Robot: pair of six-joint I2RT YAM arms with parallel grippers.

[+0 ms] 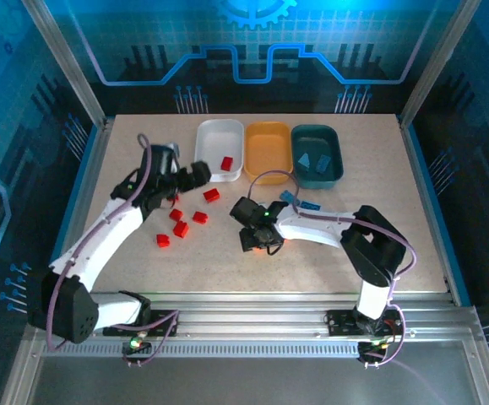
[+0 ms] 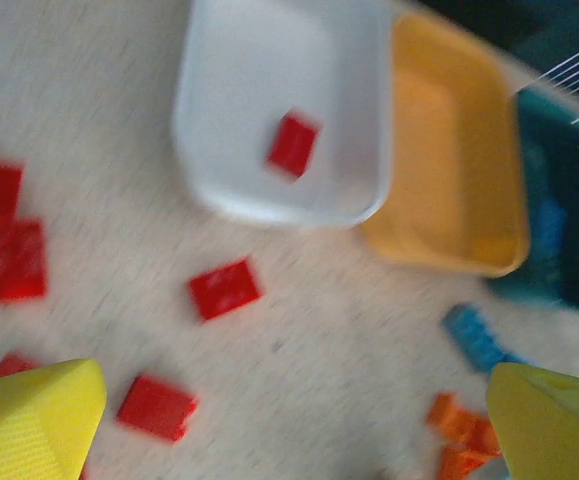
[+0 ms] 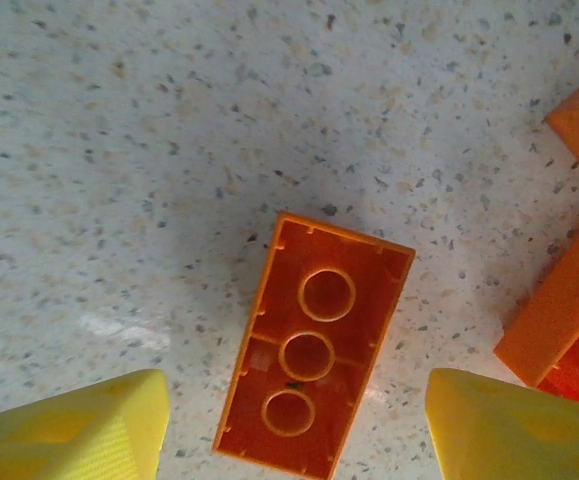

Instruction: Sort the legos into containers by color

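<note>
Barely started. Right claw (image 3: pixel 294 410) spread, straddling upturned orange lego (image 3: pixel 314 345), not gripping. Approx five red legos (image 1: pixel 181 228) loose on bench (image 1: pixel 227 270) at its 9 o'clock. Left claw (image 1: pixel 198 173) released, empty. Far: white tub (image 1: pixel 214 125) has one red, yellow tub (image 1: pixel 268 139) looks empty, teal tub (image 1: pixel 316 128) two blue.

Red brick (image 2: pixel 292 144), apparently, in white tub (image 2: pixel 239 70)

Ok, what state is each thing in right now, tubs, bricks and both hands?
white tub: holds one red brick
yellow-orange tub: empty
dark teal tub: holds light blue bricks
left hand: open, empty
right hand: open, straddling an orange brick
orange brick: underside up on table, ungripped
loose red bricks: on table, unsorted
</note>
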